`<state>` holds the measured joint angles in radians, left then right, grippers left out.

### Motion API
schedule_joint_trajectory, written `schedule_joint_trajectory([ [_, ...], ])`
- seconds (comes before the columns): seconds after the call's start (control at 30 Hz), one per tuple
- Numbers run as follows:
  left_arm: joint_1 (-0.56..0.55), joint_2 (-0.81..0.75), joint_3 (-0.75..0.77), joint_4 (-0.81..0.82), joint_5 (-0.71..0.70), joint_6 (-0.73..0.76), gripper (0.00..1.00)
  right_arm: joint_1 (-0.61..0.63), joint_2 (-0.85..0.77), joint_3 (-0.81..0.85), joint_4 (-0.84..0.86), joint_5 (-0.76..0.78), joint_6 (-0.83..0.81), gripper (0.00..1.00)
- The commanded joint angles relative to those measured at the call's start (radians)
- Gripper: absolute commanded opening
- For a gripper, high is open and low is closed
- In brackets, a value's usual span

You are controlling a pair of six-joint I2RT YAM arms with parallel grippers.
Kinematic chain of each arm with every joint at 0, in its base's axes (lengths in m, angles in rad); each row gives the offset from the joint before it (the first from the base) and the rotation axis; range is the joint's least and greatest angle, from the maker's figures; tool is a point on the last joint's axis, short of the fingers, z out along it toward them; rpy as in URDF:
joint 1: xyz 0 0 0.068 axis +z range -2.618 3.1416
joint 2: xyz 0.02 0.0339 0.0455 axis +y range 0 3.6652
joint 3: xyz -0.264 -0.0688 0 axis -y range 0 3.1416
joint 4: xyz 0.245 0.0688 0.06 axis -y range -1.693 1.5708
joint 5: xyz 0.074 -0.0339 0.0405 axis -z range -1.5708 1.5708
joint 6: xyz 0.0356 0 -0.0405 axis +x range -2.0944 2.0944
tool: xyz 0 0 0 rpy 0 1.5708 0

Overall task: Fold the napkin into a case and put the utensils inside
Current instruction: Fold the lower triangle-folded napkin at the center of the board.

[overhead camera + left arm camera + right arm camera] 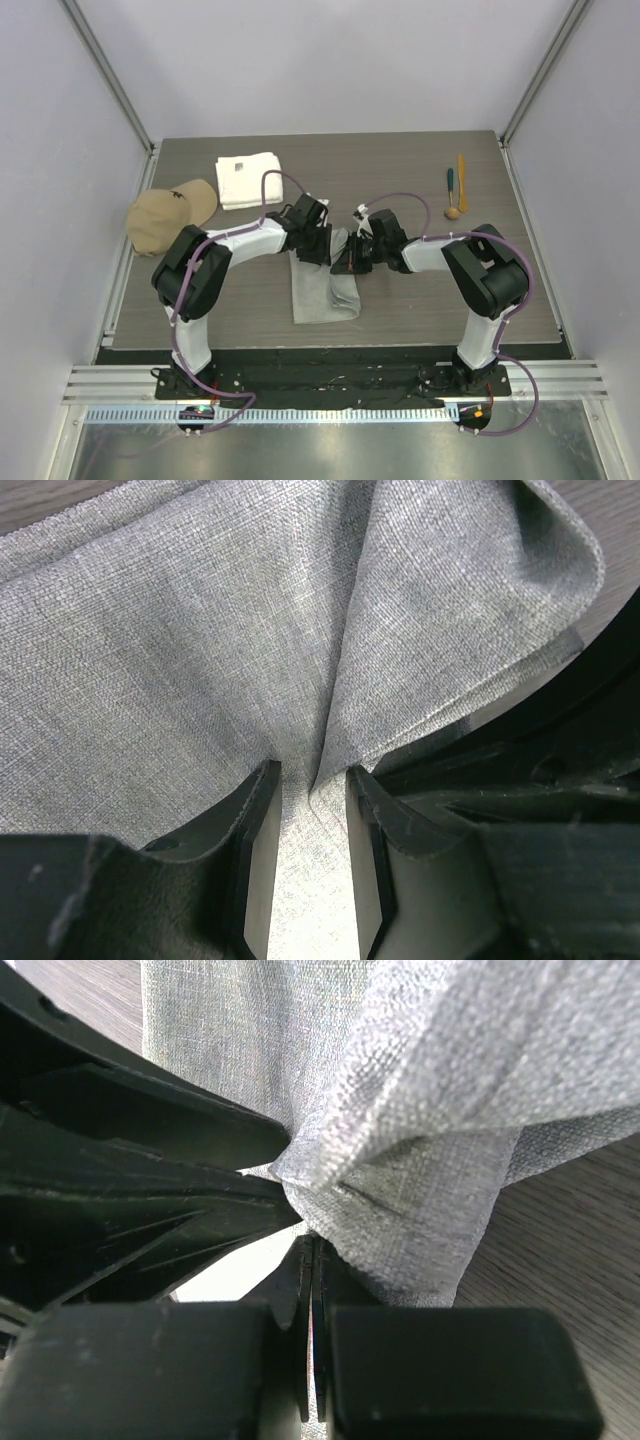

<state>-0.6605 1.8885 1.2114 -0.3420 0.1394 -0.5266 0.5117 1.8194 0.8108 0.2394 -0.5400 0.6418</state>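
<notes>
The napkin (pixel 322 290) is seen near the middle of the desk (pixel 250 300), just in front of the two arms' tips; it is laid as a long, partly folded strip, its far end gathered up between the two pincers.

The right pincer (pixel 310 1245) is clenched on the napkin; in the right wrist view its fingers are pressed together to a thin slit, and a bunched fold of the grey cloth is caught at their tips and lifted off the desk.

The left pincer (pixel 312 780) is set on the cloth just beside the right one; in the left wrist view its fingers (pixel 258 825) are held a narrow gap apart with cloth lying between them, and a crease is drawn up from that gap; whether the cloth is truly gripped cannot be told.

The utensils are laid well apart from the napkin at the far right of the desk: the teal-handled piece (pixel 450 184) and the orange stick (pixel 462 169) side by side, the wooden spoon (pixel 453 212) bowl being the front end of the teal-handled piece.

A white towel (pixel 248 180) and a tan cap (pixel 170 216) are seen at the far left.
</notes>
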Motion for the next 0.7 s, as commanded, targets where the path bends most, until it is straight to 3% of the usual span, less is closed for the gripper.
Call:
schedule_joint_trajectory([
  [0.0, 0.002, 0.018, 0.019, 0.043, 0.034, -0.035, 0.36, -0.004, -0.005, -0.007, 0.024, -0.015, -0.017, 0.01],
  [0.23, 0.002, 0.072, 0.01, 0.02, 0.009, -0.055, 0.34, -0.002, -0.017, 0.017, -0.017, -0.002, -0.036, 0.01],
  [0.43, 0.002, 0.135, -0.012, -0.003, -0.011, -0.069, 0.29, -0.002, -0.063, 0.083, -0.173, 0.049, -0.074, 0.01],
  [0.67, 0.002, 0.135, -0.029, 0.005, -0.034, -0.065, 0.26, -0.006, -0.143, 0.085, -0.207, 0.064, -0.048, 0.09],
])
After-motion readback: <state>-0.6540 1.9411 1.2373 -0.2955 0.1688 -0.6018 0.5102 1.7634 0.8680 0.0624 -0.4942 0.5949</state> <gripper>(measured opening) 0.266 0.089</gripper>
